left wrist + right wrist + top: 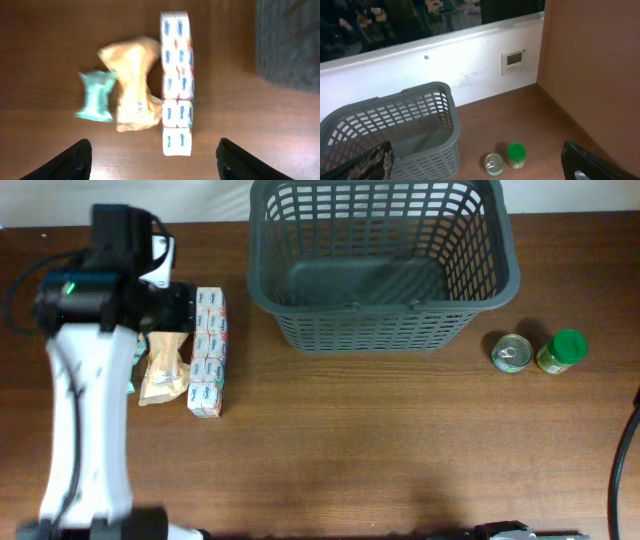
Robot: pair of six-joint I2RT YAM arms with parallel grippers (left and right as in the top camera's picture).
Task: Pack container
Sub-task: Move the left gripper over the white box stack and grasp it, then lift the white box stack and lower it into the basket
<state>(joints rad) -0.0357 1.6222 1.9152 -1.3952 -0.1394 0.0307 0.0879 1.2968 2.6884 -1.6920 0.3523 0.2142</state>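
Observation:
The container, a large dark grey basket (372, 332), stands empty at the back middle of the table; it also shows in the left wrist view (287, 45) and the right wrist view (420, 107). My left gripper (155, 165) is open and empty, held above a long white tissue pack (176, 82), a tan packet (134, 85) and a teal packet (97, 95). The left arm (110, 290) hangs over these at the table's left. My right gripper (476, 150) is open and empty, high above the table's right side.
A small tin can (511, 352) and a green-lidded jar (561, 351) stand side by side right of the basket, also in the right wrist view (can (493, 164), jar (516, 155)). The tissue pack (208, 352) lies left of the basket, beside the tan packet (165, 368).

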